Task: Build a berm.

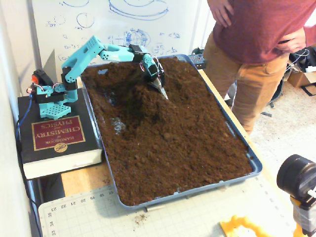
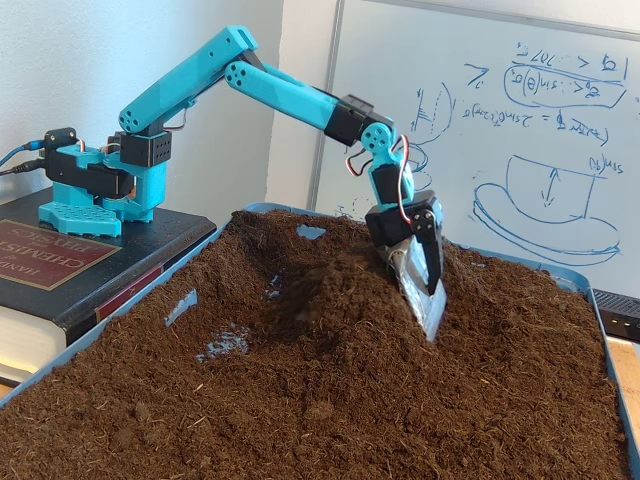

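We read "HANDBOOK of CHEMISTRY and PHYSICS" and a round "CRC" mark on the book point(image 1: 57, 136), upside down to us. The cutting mat point(image 1: 89, 212) carries ruler numbers 19 to 23. The whiteboard point(image 2: 540, 110) scribbles stay illegible.

Landmark: blue tray point(image 1: 256, 165), full of dark brown soil point(image 1: 177, 143). Teal arm point(image 1: 94, 49) reaches in over the tray's far-left corner, elbow raised, wrist angled down. Hand point(image 1: 161, 90) carries a silvery scoop-like blade, tip touching the soil in the tray's far half, on the right flank of the berm point(image 1: 136, 94), a darker raised mound. Can't tell how the jaws stand. Bare tray-floor patches show left of the berm, near the tray's left wall. Arm base sits on a thick chemistry handbook point(image 1: 57, 140) just left of the tray. Cutting mat point(image 1: 197, 215) on the worktop in front of the tray. Person point(image 1: 256, 44) stands beside the tray's right rim; whiteboard point(image 1: 123, 22) behind it.
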Tool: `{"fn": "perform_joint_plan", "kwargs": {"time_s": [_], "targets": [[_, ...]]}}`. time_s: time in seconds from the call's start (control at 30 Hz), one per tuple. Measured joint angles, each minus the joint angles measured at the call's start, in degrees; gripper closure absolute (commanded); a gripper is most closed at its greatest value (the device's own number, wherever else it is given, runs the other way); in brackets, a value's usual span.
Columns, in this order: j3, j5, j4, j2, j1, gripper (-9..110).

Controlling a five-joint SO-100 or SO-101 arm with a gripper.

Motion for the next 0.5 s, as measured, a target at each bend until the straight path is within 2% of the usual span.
{"fn": "perform_joint_plan", "kwargs": {"time_s": [0.3, 0.5], "targets": [[-16.35, 11.95, 0.18, -0.53, -1.32, 101], [-31.90, 13.80, 0.18, -13.10, -7.29, 101]]}}
